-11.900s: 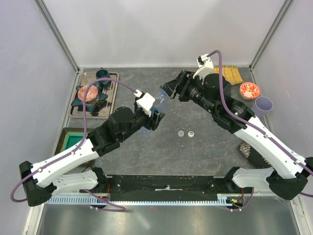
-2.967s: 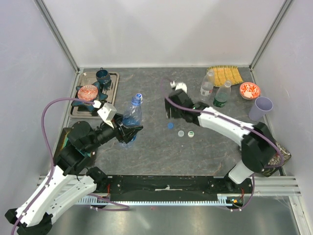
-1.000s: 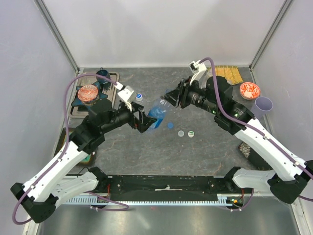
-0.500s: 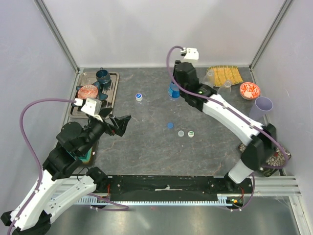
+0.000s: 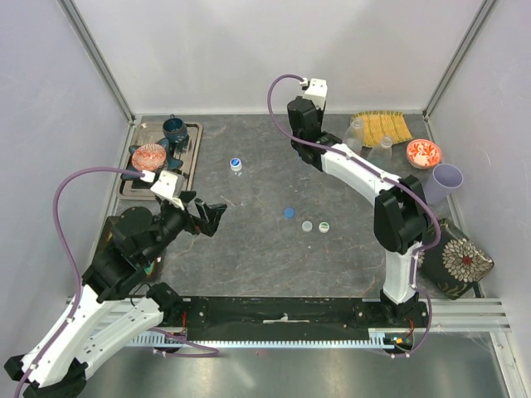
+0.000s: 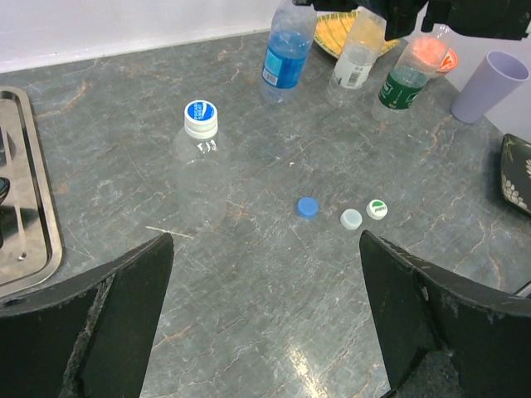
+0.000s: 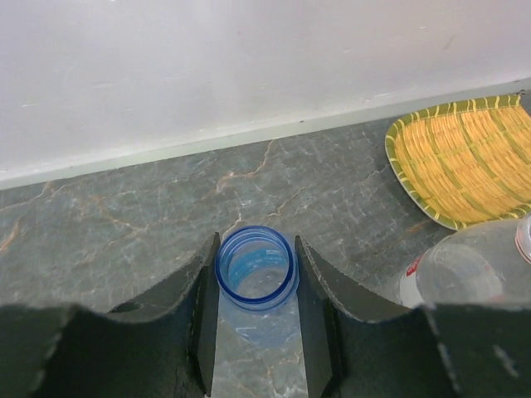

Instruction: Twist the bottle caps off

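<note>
Uncapped blue-labelled bottle (image 6: 282, 66) now parked at the back, my right claw (image 7: 255, 259) still gripping it — my left claw (image 6: 265, 249) gapes open; only the short bottle (image 6: 199, 162) stays capped.

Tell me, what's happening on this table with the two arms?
Two robot arms are unscrewing bottle caps. The right gripper is closed on the open neck of the blue-labelled bottle, upright at the back. Three loose caps lie mid-table. The left gripper hangs open and empty, near the one capped bottle.
</note>
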`<move>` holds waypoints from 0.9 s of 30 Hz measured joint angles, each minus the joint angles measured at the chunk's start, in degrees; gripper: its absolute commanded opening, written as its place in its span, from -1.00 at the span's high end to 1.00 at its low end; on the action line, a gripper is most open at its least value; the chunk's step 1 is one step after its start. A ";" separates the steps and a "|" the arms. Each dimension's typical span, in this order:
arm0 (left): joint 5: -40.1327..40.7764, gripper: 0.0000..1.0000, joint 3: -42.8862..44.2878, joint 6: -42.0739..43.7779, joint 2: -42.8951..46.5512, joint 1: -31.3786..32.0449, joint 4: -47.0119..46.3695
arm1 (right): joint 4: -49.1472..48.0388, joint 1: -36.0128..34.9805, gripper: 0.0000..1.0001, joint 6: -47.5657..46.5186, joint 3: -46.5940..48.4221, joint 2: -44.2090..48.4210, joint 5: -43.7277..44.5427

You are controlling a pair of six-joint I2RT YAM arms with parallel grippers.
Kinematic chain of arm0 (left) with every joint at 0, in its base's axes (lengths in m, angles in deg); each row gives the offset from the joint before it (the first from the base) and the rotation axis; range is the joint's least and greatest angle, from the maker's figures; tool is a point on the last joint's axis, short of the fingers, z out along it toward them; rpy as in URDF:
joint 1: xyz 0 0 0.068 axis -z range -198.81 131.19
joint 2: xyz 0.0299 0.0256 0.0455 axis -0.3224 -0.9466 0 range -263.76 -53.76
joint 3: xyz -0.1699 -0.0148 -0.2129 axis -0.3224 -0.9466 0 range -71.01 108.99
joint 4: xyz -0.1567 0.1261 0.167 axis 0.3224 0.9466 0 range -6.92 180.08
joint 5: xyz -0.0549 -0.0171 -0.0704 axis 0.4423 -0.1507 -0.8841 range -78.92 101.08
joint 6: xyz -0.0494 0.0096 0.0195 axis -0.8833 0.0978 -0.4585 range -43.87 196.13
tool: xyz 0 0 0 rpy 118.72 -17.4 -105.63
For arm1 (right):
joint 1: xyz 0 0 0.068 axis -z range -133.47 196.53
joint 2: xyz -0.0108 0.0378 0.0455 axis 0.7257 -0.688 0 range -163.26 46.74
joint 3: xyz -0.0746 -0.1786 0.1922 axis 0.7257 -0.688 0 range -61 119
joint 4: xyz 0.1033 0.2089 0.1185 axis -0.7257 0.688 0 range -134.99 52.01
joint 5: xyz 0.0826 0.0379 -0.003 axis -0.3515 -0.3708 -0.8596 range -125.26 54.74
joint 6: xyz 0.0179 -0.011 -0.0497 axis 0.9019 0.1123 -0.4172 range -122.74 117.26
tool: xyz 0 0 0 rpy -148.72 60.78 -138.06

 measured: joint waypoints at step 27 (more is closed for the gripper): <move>-0.94 -0.99 -2.14 0.02 -3.19 0.00 -1.60 | 5.27 3.34 -0.25 3.52 2.21 -4.72 -3.23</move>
